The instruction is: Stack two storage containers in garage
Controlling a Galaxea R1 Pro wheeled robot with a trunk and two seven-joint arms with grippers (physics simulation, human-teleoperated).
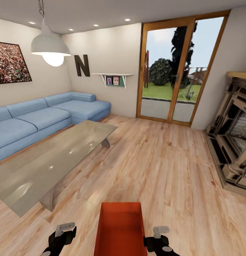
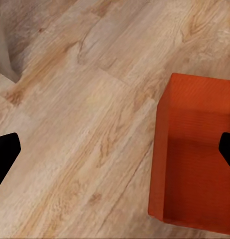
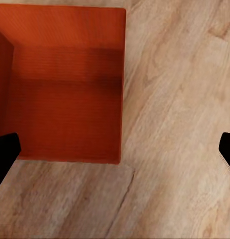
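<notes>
From here the job looks barely started: we are in the living room, on the light wood floor point(image 1: 165, 170), with the blue sofa point(image 1: 41, 121) off at ten o'clock, the glass table point(image 1: 48, 160) in front of it, the glazed door point(image 1: 178, 71) at about one o'clock and the carved fireplace point(image 1: 233, 135) at three. One storage container point(image 1: 120, 229) sits on the planks right at the robot's front, six o'clock in the head view, open side up and empty. The garage leg and the stacking are, as far as I can judge, all left to do. The bin's long axis runs straight away from the robot, twelve to six, with a short end wall toward the door. The left gripper point(image 1: 63, 233) hangs just beside its left wall and the right gripper point(image 1: 159, 237) just beside its right wall, neither touching it; on each, the jaws stand spread wide with nothing between them.
</notes>
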